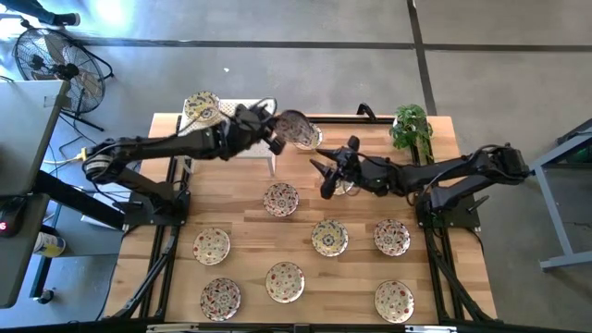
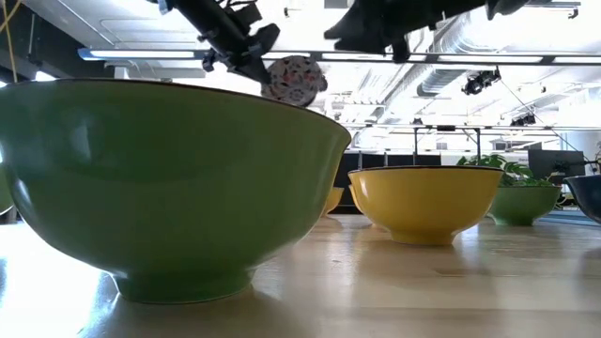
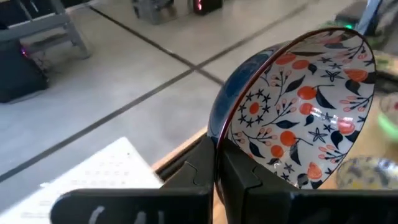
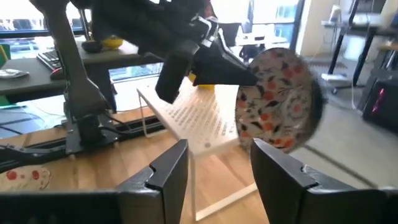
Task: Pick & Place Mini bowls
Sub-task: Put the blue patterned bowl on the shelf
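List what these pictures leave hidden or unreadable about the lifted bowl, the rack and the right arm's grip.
- Rack, high view: mostly covered by the left arm; what sits on it beyond one bowl is hidden.
- Held bowl, left wrist view: lower part of the rim hidden by the gripper fingers.
- Bowl under the right gripper, high view: mostly covered by it.
- Low view: a green bowl blocks most of the table.

A glossy glazed ceramic look with a reflective inner surface is shown by the mini bowl (image 3: 305, 112) at the right of the left wrist frame, while pale, smooth, visibly grained wood is seen in the table (image 1: 361, 277), and matt white perforated sheet in the rack (image 4: 199, 121).
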